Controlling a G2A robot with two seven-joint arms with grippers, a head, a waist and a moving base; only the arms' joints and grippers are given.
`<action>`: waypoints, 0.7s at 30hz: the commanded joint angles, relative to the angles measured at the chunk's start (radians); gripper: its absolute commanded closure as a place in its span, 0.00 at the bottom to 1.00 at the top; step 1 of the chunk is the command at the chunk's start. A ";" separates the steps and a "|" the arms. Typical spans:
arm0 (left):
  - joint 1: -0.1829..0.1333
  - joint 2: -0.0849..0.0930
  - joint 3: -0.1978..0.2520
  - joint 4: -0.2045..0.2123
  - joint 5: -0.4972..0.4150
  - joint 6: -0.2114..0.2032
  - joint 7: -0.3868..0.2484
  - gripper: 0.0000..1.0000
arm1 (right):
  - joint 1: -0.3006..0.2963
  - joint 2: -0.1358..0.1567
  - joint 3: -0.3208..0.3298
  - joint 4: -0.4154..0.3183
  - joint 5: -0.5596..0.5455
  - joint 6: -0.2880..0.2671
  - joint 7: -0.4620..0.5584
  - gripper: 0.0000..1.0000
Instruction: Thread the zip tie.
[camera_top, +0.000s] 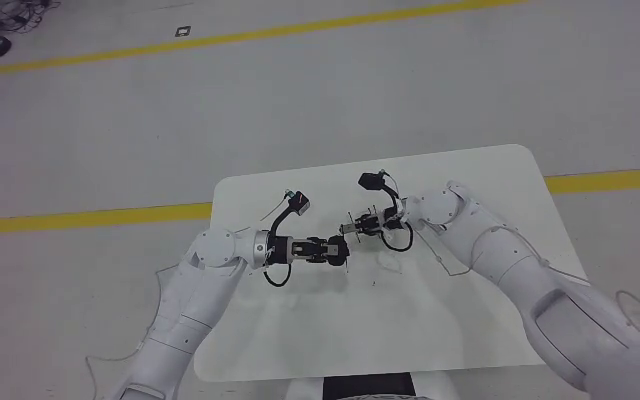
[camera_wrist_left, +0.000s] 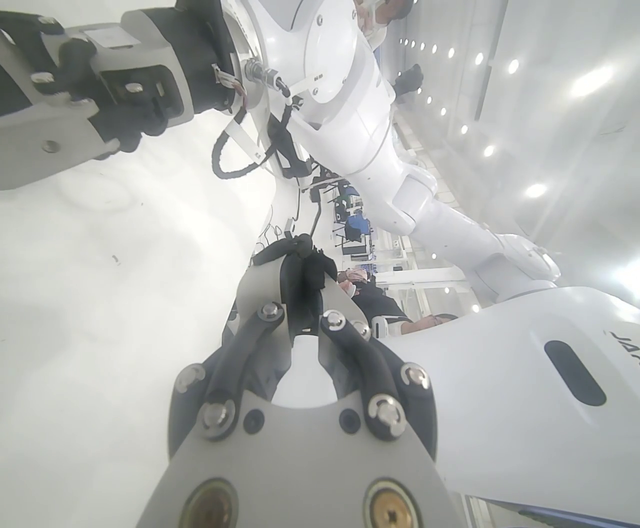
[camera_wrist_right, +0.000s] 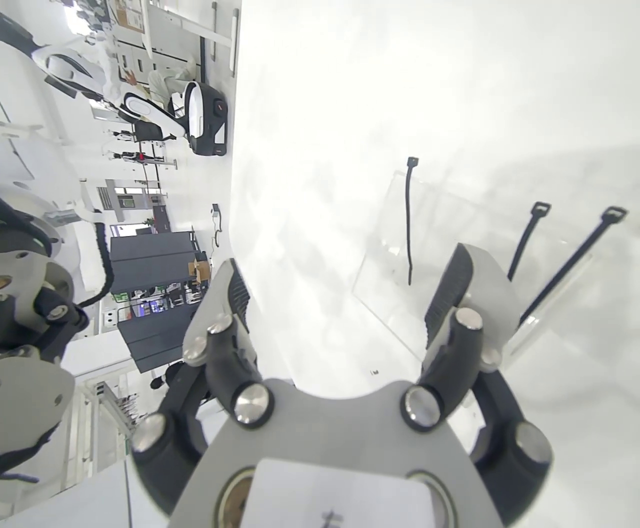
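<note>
Black zip ties (camera_wrist_right: 409, 220), three, lie on a clear tray (camera_wrist_right: 380, 280), heads pointing away from the wide-open, empty right gripper (camera_wrist_right: 347, 265). Left gripper (camera_wrist_left: 302, 255) is pinched closed.

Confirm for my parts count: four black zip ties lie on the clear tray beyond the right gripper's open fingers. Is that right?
Not quite: three black zip ties, not four, lie on the clear tray beyond the right gripper's open fingers. The right wrist view shows this.

Two zip ties (camera_wrist_right: 526, 241) vanish behind the right jaws; whether the left jaws hold anything is unclear.
</note>
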 joint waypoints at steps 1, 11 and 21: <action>0.000 0.000 0.000 0.000 0.000 0.000 0.000 1.00 | 0.000 -0.002 -0.003 0.000 -0.004 0.000 -0.002 0.57; 0.000 0.000 0.000 0.000 0.000 0.000 0.000 1.00 | 0.014 -0.010 -0.034 0.019 -0.068 0.000 -0.019 0.62; 0.000 0.000 0.000 0.000 0.000 0.000 0.000 1.00 | 0.029 -0.023 -0.059 0.060 -0.125 0.000 -0.059 0.70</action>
